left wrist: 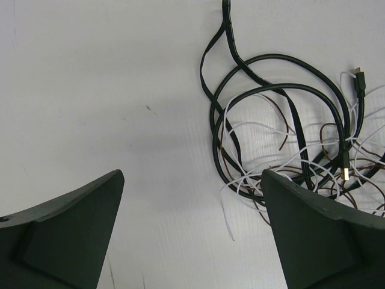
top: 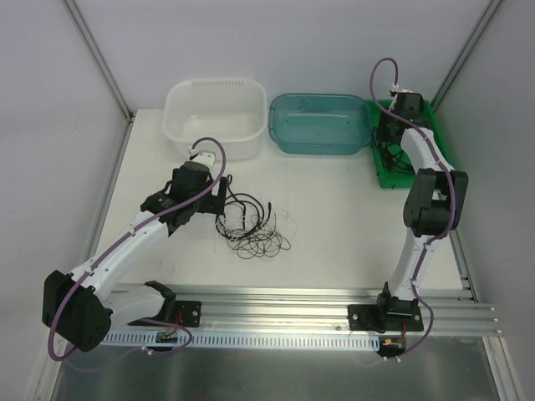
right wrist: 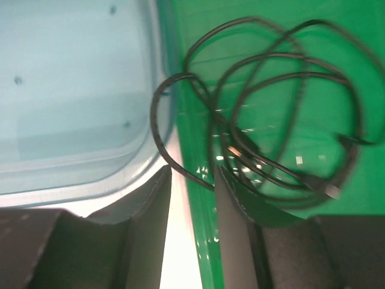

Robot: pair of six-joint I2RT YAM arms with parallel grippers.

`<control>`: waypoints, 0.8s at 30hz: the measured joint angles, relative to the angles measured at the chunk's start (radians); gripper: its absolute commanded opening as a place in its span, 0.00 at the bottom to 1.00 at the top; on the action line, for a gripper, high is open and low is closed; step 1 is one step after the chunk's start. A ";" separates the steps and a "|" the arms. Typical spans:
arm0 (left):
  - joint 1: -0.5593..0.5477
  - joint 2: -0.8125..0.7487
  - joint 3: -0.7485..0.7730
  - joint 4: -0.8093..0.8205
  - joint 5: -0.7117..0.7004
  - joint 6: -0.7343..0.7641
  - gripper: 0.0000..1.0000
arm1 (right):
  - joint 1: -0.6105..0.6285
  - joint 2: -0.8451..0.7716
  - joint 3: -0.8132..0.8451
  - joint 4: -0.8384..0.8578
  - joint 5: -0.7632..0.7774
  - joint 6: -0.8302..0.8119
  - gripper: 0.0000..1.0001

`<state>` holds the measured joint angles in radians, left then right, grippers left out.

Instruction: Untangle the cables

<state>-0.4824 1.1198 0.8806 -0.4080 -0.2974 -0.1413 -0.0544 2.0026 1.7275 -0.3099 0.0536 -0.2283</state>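
Note:
A tangle of cables (top: 255, 227) lies on the white table at centre. In the left wrist view it holds a thicker black cable (left wrist: 272, 89) with small plugs, a thin white cable (left wrist: 240, 179) and thin brown wires (left wrist: 283, 129). My left gripper (top: 219, 200) is open and empty just left of the tangle, and its right finger (left wrist: 319, 235) overlaps the tangle's edge. My right gripper (top: 387, 146) hovers over the green bin (top: 386, 180), jaws slightly apart. A black cable (right wrist: 283, 120) lies coiled in the bin, with one loop hanging over the rim past my fingertips (right wrist: 225, 180).
A white tub (top: 213, 113) and a blue translucent tub (top: 322, 125) stand at the back, left of the green bin. The blue tub (right wrist: 72, 90) is next to the right gripper. An aluminium rail (top: 284, 313) runs along the near edge.

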 measured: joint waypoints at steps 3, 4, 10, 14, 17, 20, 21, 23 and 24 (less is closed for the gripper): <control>0.000 0.000 0.000 0.000 0.000 0.000 0.99 | 0.000 0.082 0.039 -0.013 -0.061 -0.021 0.37; 0.000 0.000 0.000 0.000 0.000 0.000 0.99 | 0.000 0.102 0.048 -0.019 -0.078 -0.028 0.37; 0.000 0.002 0.000 0.000 0.000 0.000 0.99 | 0.001 0.146 0.070 -0.042 -0.124 -0.064 0.37; 0.000 0.006 0.000 0.000 0.000 0.000 0.99 | 0.001 0.154 0.074 -0.044 -0.126 -0.083 0.25; 0.000 0.006 0.000 0.000 0.000 0.000 0.99 | 0.000 0.154 0.074 -0.036 -0.117 -0.096 0.11; 0.000 0.008 0.000 0.000 0.000 0.000 0.99 | -0.006 0.154 0.074 -0.019 -0.109 -0.098 0.02; 0.000 0.008 0.000 -0.001 0.000 0.000 0.99 | -0.008 0.154 0.074 -0.017 -0.107 -0.098 0.01; 0.000 0.009 0.000 0.000 0.000 0.000 0.99 | -0.013 0.154 0.074 -0.014 -0.101 -0.095 0.01; 0.000 0.010 0.000 0.000 0.000 0.000 0.99 | -0.014 0.154 0.074 -0.014 -0.101 -0.093 0.01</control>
<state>-0.4824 1.1294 0.8810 -0.4084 -0.2977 -0.1410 -0.0685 2.1571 1.8019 -0.3237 -0.0479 -0.3218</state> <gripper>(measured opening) 0.992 0.042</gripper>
